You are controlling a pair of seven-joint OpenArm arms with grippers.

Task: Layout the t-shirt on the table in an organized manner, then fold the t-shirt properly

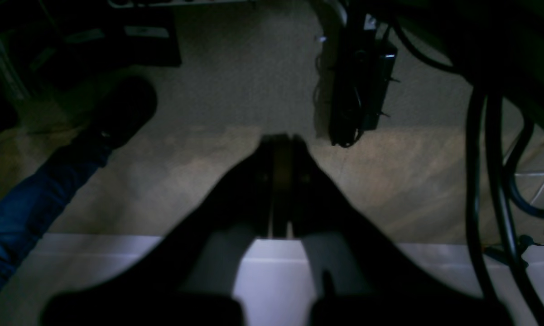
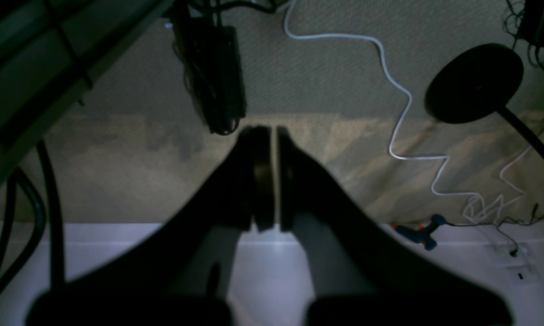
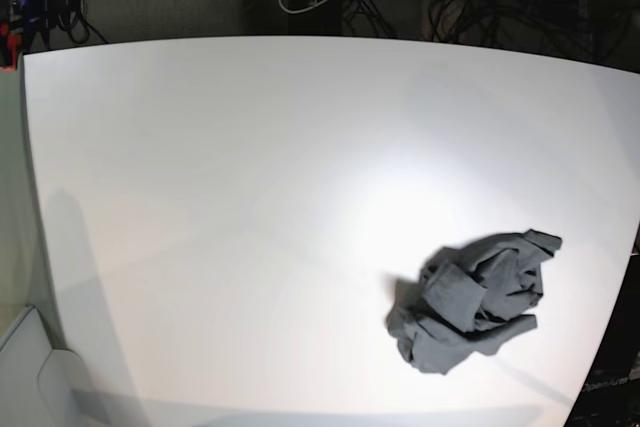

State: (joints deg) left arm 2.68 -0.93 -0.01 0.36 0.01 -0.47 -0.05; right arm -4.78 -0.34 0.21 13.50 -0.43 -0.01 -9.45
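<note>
Both grippers sit nearest their wrist cameras, the left gripper (image 1: 281,140) and right gripper (image 2: 267,133) pressed closed and empty, out over the floor beyond the table (image 3: 200,197) edge. Crumpled toward the table's near corner on the left arm's side, the t-shirt (image 3: 472,297) looks light, limp and snag-free; pinching its collar or a hem corner would probably let it unfurl.
</note>
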